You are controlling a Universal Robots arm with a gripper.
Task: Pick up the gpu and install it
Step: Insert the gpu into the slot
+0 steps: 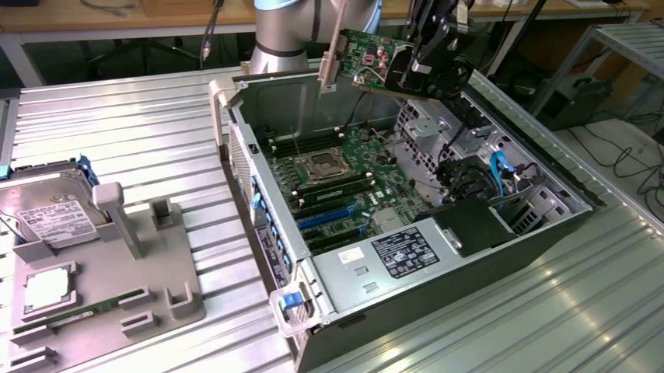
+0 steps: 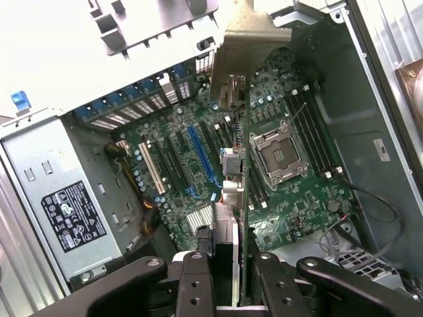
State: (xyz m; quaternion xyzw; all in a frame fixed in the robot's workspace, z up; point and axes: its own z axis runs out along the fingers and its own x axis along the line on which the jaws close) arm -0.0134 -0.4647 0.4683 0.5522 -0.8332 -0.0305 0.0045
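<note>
Gpu (image 1: pixel 358 50), clamped in the pincer (image 1: pixel 415 66), hangs above the open computer case (image 1: pixel 280 101), not yet seated; installing it likely demands squaring its edge to the blue slot (image 2: pixel 200 155).

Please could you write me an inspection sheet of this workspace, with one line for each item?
Surface: ribbed metal table, carrying an open computer case and a grey fixture tray.
Job's things: gpu held in the air above the case, bracket toward the exterior view's left; not seated on the motherboard.
Clutter: hard drive and memory stick on the tray.
Grippers: tool shut on the gpu.
Cables: blue cable inside the case; black cables on the floor.
Surroundings: wooden bench behind; metal rack at the exterior view's right.
</note>
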